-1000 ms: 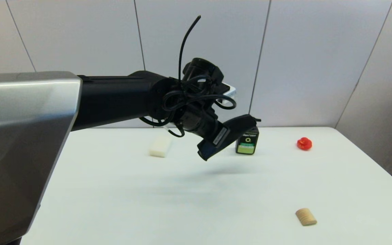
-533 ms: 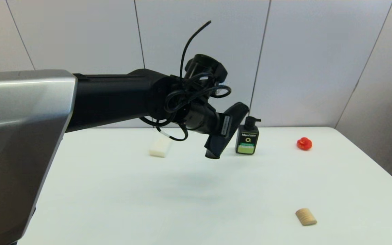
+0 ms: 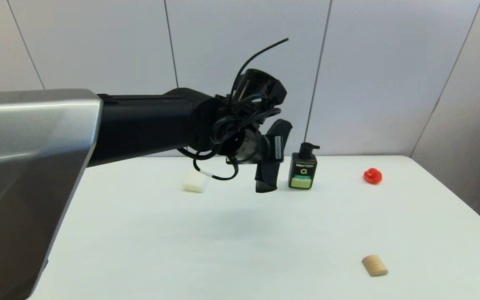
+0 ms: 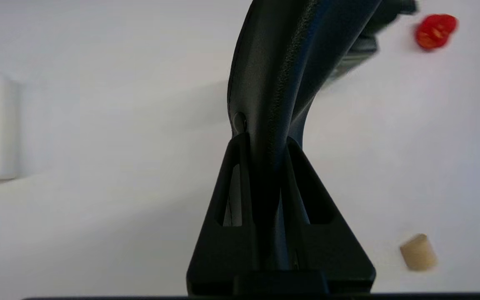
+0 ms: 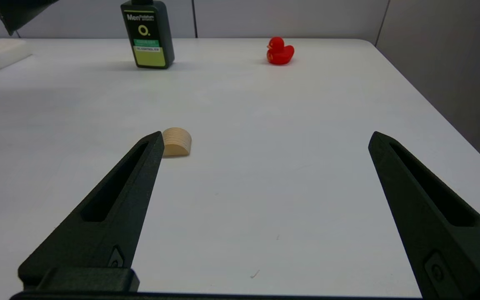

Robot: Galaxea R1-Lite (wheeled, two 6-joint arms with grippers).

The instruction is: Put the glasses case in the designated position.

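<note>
Nearest, the right gripper [image 5: 265, 146] sits low over the near edge of the white table [image 3: 148, 250], its two fingers [image 5: 111, 216] spread wide with nothing between them; it does not show in the head view. Just beyond one fingertip lies a small wooden half-cylinder [image 3: 375, 265], lying flat, near the table's right front.

Farther in, above mid-table, the left gripper [image 4: 265, 146] hangs in the air at the end of the long black left arm [image 3: 148, 125], which reaches across from the left. Its fingers [image 4: 306, 187] are pressed together on the case [image 3: 271, 156], pinching it across its narrow width. The case is clear of the table, held nearly upright, with one end pointing down and a faint shadow on the tabletop beneath it. From the wrist view the case bends away past the fingertips; which end is gripped is hard to tell.

Just right of the case, and a little behind it, stands a black pump bottle [image 3: 302, 166] with a green label. To the left a white block [image 3: 194, 183] lies flat. Well to the right, near the far edge, sits a red duck [image 3: 372, 176].
</note>
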